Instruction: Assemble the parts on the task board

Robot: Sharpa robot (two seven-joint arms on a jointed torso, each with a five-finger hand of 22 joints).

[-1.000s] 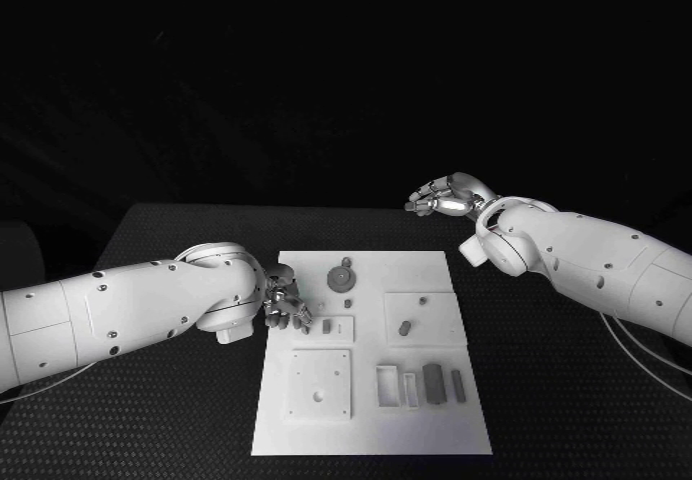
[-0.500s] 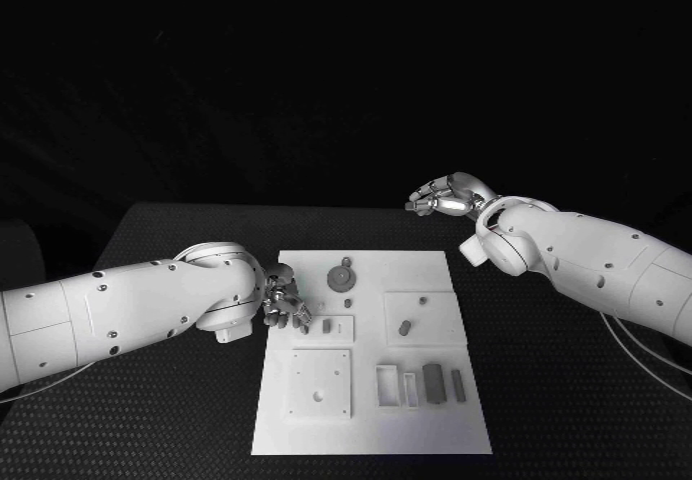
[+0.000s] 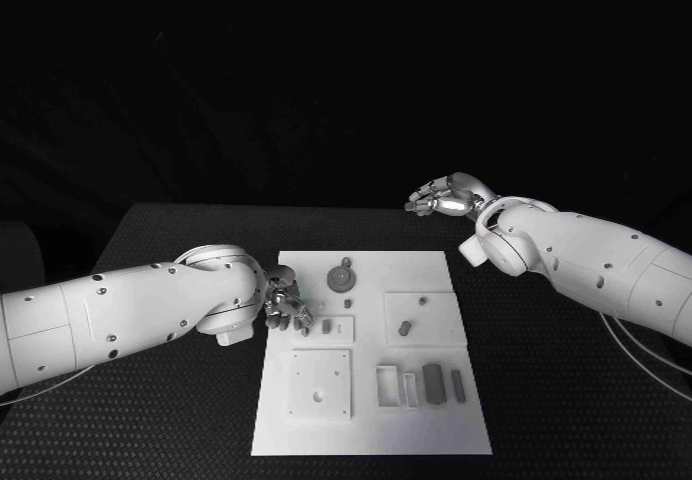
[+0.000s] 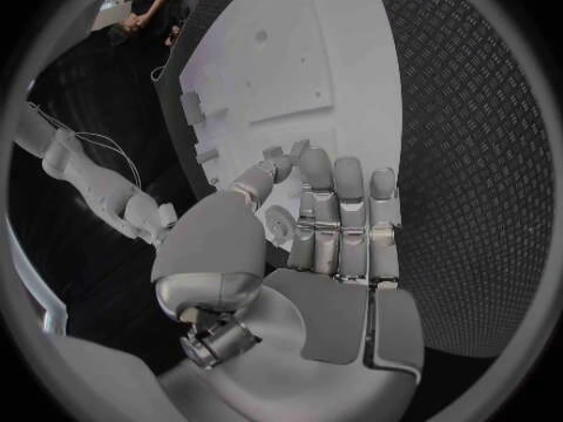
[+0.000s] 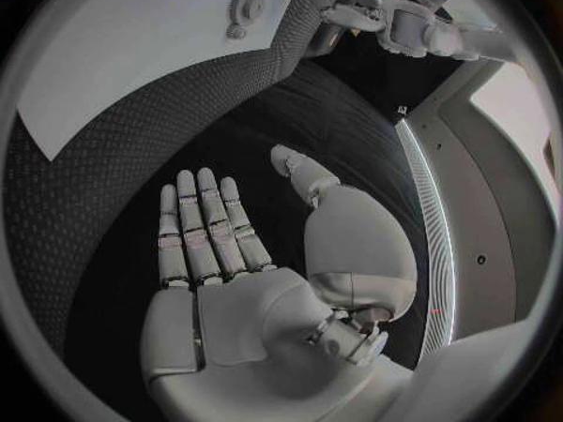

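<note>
The white task board (image 3: 418,440) lies in the middle of the black table. On it are a round grey part (image 3: 342,277) at the far end, a small grey part (image 3: 327,325), an oblong one (image 3: 405,326) and two upright grey bars (image 3: 433,380) near the front. My left hand (image 3: 284,303) hovers at the board's left edge with its fingers curled towards the thumb, holding nothing I can see. My right hand (image 3: 447,195) is raised beyond the board's far right corner, palm flat and empty (image 5: 223,253).
A raised white square plate (image 3: 320,383) with holes sits at the board's front left. A white open box (image 3: 387,385) stands beside the bars. Black textured tabletop (image 3: 173,420) surrounds the board (image 5: 129,47) on all sides.
</note>
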